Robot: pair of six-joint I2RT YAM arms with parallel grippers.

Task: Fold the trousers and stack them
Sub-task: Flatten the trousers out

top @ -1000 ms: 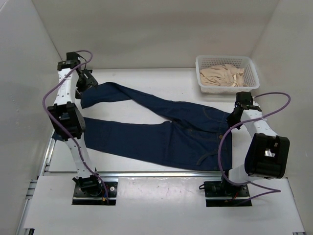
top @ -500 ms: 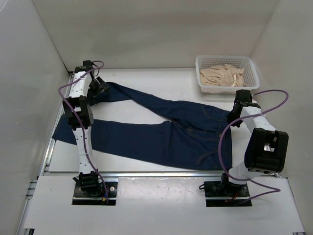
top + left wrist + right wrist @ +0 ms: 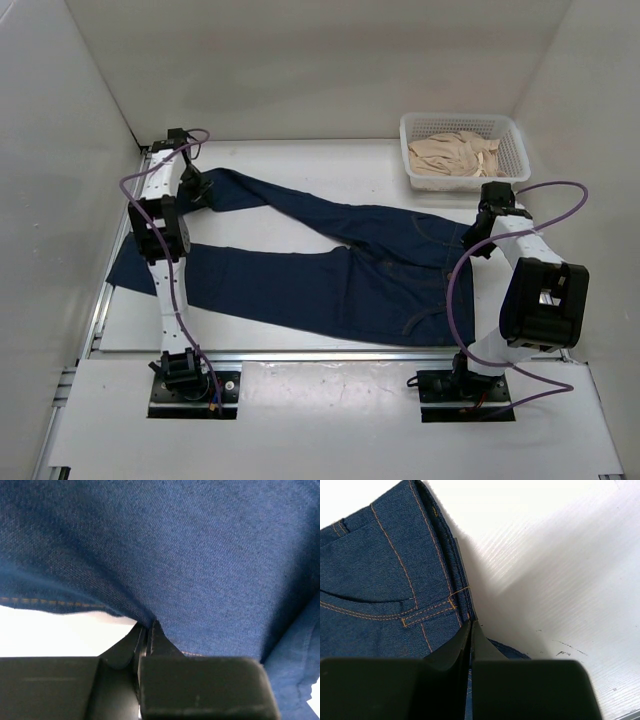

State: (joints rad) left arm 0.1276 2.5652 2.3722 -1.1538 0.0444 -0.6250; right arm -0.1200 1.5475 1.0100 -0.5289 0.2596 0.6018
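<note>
Dark navy trousers (image 3: 330, 270) lie spread on the white table, waistband to the right, two legs reaching left. My left gripper (image 3: 197, 192) is at the end of the far leg. In the left wrist view its jaws (image 3: 148, 629) are shut on a fold of the denim (image 3: 200, 555) beside a tan-stitched hem. At the waistband's right edge is my right gripper (image 3: 476, 243). In the right wrist view it (image 3: 471, 626) is shut on the waistband edge of the trousers (image 3: 375, 580), by a belt loop and pocket stitching.
A white mesh basket (image 3: 520, 150) holding beige cloth (image 3: 455, 153) stands at the back right, just beyond the right arm. White walls enclose the table on three sides. A metal rail (image 3: 300, 355) runs along the near edge. The near leg's hem reaches the table's left edge.
The left arm came down onto the far leg's end, then its jaws closed on the denim. The right arm edged slightly, still gripping the waistband.
</note>
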